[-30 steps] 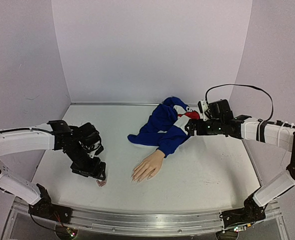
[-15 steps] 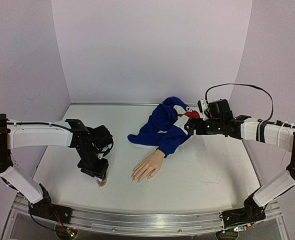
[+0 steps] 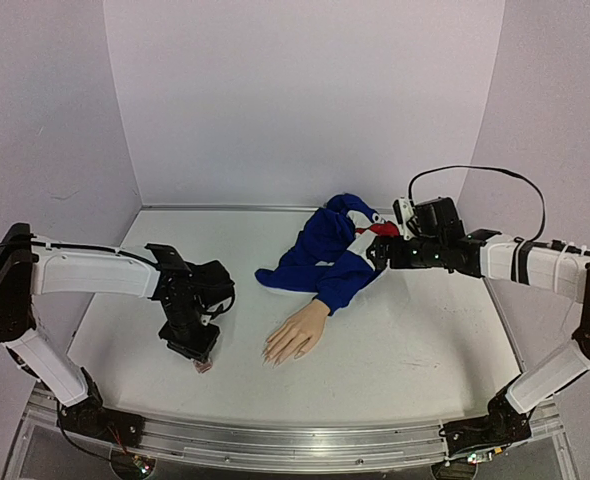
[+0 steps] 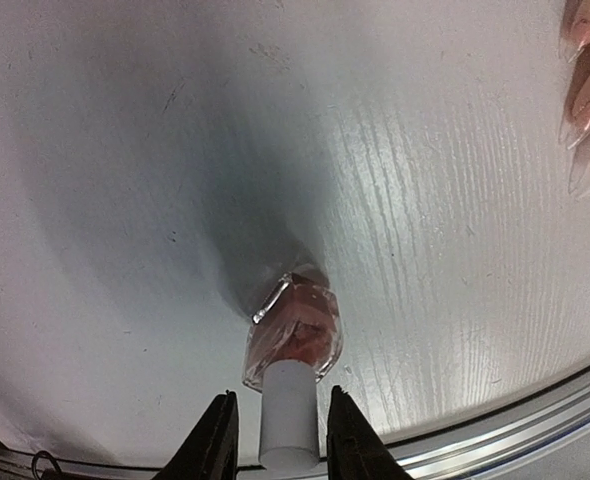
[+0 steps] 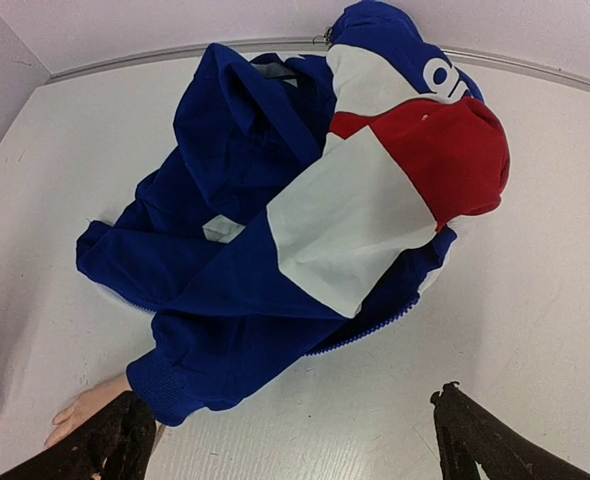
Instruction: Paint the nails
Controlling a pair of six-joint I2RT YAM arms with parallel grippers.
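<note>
Progress: early, all painting left.
- Polish bottle (image 4: 297,335) on table (image 4: 125,150), white cap (image 4: 287,425) on, brush not out.
- Left gripper (image 4: 282,398) narrow, jaws flanking cap, slim gaps either side, no grip yet.
- Right gripper (image 5: 290,400) wide, empty, above blue jacket (image 5: 245,230).
- Mannequin hand (image 3: 297,335) near bottle, apart; nails (image 4: 579,120) look unpainted, possibly clear-coated.
- Left wrist view cuts hand to few fingertips; wrist under sleeve.

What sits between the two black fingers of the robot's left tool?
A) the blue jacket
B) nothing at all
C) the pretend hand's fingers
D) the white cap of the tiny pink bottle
D: in the left wrist view, the white cap of the small pinkish glass bottle is between the black fingers of the left tool.
</note>
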